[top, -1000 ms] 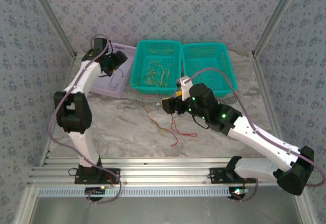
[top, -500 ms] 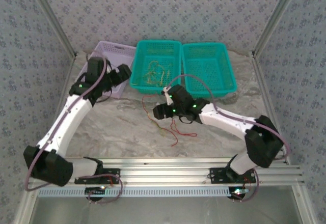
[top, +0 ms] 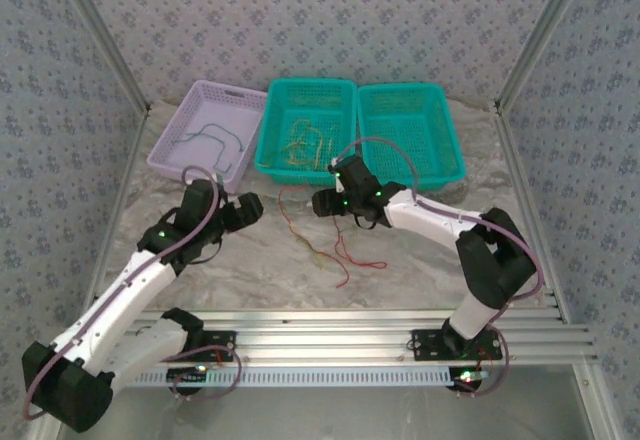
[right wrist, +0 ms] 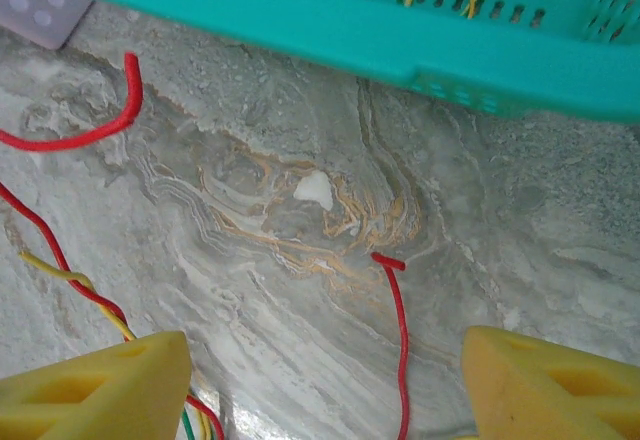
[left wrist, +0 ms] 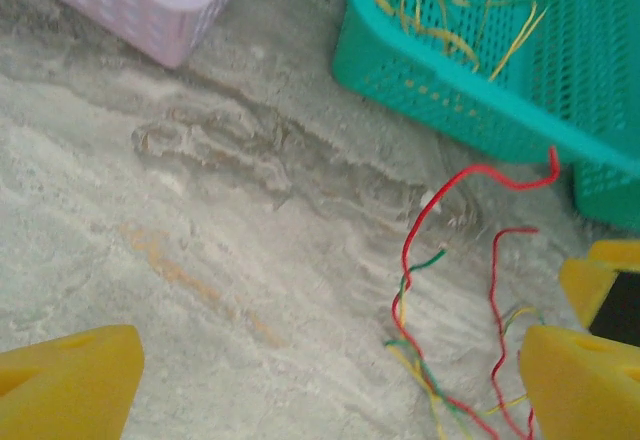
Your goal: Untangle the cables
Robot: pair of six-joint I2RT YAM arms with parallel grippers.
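Right pincer [right wrist: 325, 385] spread wide, empty, low over the surface [right wrist: 520, 220]; just below it, a free red wire end [right wrist: 401, 330]. Left pincer [left wrist: 320, 390] likewise spread, holding nothing, near the knot. Cables [top: 316, 252] loose on the surface in front of the teal basket [top: 295, 173], with red, yellow and green twisted together. Probably feather-light, limp, thin enough to slip between pads. Best pinched at a free red end, clear of the twist, then drawn out gently.

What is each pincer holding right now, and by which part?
Nothing. The left pincer and right pincer both stand open over the table; the cables lie loose on it, none clamped.
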